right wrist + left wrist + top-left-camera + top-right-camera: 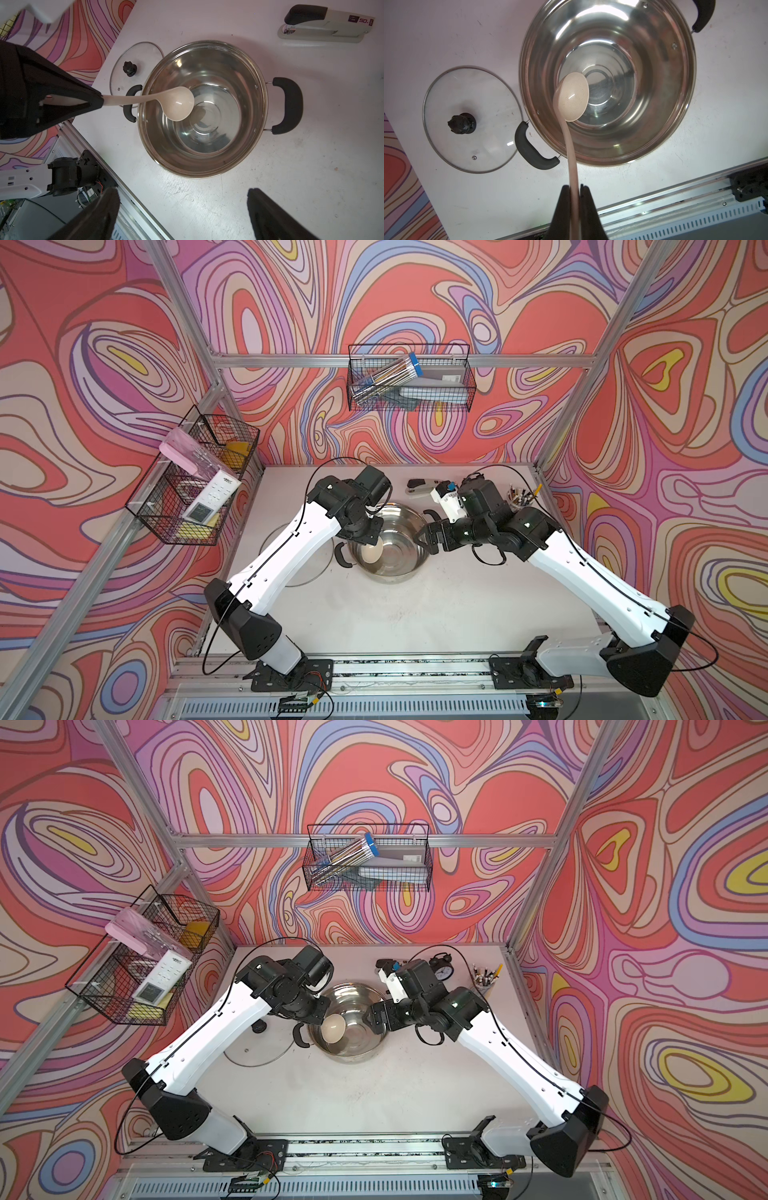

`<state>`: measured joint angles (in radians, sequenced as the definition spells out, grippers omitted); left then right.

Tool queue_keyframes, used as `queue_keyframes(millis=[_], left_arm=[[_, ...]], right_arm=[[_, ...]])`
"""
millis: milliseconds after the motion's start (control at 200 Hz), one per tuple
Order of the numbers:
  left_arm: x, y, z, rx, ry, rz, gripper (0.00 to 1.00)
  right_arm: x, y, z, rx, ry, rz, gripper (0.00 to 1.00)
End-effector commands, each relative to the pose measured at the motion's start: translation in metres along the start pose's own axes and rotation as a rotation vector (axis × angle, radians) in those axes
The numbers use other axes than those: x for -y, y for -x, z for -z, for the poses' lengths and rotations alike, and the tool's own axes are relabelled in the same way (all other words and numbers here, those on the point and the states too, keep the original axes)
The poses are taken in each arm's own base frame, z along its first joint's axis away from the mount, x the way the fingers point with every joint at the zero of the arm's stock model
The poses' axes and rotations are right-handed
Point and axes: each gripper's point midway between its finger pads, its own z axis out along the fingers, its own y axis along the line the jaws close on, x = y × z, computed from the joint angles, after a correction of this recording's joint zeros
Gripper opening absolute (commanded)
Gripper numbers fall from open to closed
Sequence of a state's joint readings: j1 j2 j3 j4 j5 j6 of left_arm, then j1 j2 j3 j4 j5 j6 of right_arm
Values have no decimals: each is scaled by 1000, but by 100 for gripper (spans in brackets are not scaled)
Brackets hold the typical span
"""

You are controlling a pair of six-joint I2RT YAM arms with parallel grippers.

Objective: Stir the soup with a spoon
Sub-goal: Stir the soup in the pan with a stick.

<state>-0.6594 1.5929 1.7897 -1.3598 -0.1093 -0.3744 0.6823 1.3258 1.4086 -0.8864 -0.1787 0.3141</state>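
Observation:
A steel pot (399, 526) (353, 1006) with two black handles stands mid-table. My left gripper (575, 187) (99, 99) is shut on the slim handle of the cream spoon (572, 96) (178, 104). The handle crosses the pot's rim (654, 104) beside its left-hand handle, and the round bowl (371, 552) (333, 1028) hangs inside the pot's mouth on that side. The pot's bottom (245, 145) looks shiny; I cannot tell whether soup or clear liquid lies in it. My right gripper (182, 191) (424, 531) stands open and empty by the pot's right rim.
A clear glass lid (471, 118) (135, 66) with a black knob lies flat just left of the pot. Behind the pot are a stapler (324, 22), an alarm clock (442, 969) and a cup of pens (521, 497). Wire baskets (191, 485) hang on the walls.

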Motion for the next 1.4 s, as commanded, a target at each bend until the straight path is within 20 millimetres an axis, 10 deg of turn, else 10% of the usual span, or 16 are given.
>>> queue_keyframes(millis=[0,336,686,1142,1397], left_arm=[[-14,11,-2,19,87,16,0],[5,53,-16,125,40,49,0],[68,74,-22,143,-175,-11,0],[92,18,-4,-5,-336,13,0],[64,-25,-1,-82,-238,26,0]], right_arm=[[2,-1,6,19,-21,16,98],[7,-2,12,32,-47,14,98],[8,-1,18,47,-56,6,98],[6,-3,17,53,-38,-7,98],[1,-1,13,54,-10,-6,98]])
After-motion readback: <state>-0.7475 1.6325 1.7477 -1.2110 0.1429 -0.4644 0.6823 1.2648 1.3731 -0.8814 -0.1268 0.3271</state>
